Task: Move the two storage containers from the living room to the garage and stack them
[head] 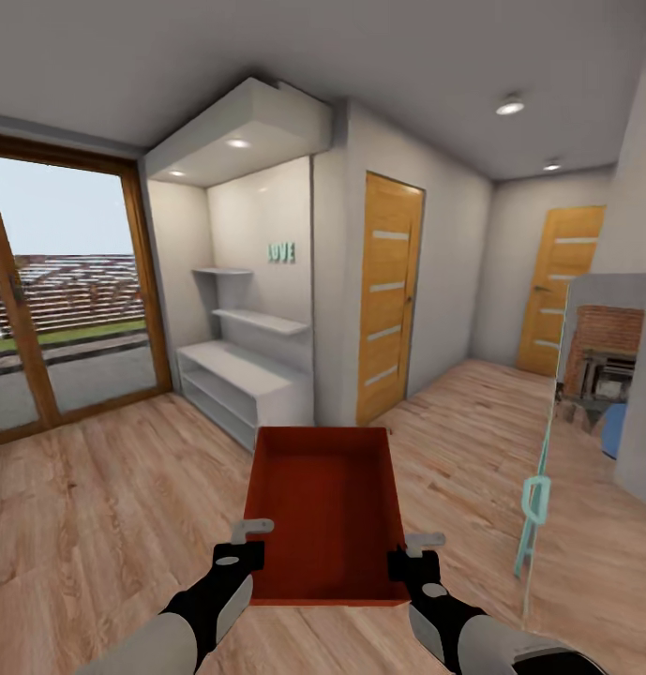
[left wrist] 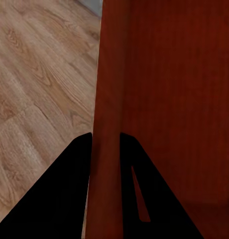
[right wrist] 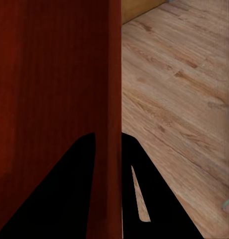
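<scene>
A red-orange open storage container (head: 327, 511) hangs in front of me above light wood planks, held by both arms. My left gripper (head: 250, 553) is shut on its left wall near the front corner. My right gripper (head: 409, 561) is shut on its right wall. In the left wrist view the dark fingers (left wrist: 69, 189) straddle the container's wall (left wrist: 107, 124). In the right wrist view the fingers (right wrist: 144, 189) clamp the wall (right wrist: 113, 99) the same way. The garage is out of view.
A white shelf niche (head: 252, 375) stands ahead to the left. A wooden door (head: 390, 295) is right of it, another wooden door (head: 559, 291) farther down the hallway. A glass patio door (head: 55, 291) is at left. A mirror reflecting a brick fireplace (head: 604, 361) is at right.
</scene>
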{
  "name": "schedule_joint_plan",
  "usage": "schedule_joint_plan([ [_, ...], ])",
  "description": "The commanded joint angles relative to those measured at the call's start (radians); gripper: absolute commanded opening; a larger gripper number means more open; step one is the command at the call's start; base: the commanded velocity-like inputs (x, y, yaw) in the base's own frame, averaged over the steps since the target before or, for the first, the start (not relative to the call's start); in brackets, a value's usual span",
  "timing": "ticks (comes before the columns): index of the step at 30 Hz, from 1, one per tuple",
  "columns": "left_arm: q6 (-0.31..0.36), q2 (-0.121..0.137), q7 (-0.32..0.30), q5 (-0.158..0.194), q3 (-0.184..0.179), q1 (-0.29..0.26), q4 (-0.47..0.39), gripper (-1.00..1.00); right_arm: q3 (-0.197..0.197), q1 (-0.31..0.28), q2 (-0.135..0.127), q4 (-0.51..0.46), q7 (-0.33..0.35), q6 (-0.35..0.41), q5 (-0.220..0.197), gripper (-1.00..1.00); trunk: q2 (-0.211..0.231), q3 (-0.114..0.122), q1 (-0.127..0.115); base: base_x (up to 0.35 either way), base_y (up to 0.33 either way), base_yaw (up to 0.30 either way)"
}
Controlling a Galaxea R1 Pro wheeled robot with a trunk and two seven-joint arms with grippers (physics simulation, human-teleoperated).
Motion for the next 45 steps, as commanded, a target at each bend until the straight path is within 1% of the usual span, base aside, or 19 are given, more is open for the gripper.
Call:
schedule_joint_plan([
  [1, -0.017, 0.004, 0.014, -0.013, 0.081, -0.001, -0.006, -1.00, -0.055, 0.000, 0.001, 0.001, 0.004, 0.002, 0.014, -1.00, -0.001, -0.002, 0.001, 0.322, 0.000, -0.284],
  [13, -0.017, 0.004, 0.017, -0.014, 0.081, -0.001, -0.006, -1.00, -0.055, 0.000, 0.001, 0.001, 0.005, 0.002, 0.014, -1.00, -0.001, -0.002, 0.001, 0.322, 0.000, -0.255],
  [45, -0.020, 0.004, 0.017, -0.014, 0.081, -0.001, -0.008, -1.00, -0.055, 0.000, 0.001, 0.001, 0.005, 0.003, 0.014, -1.00, -0.001, -0.002, 0.001, 0.322, 0.000, -0.006],
])
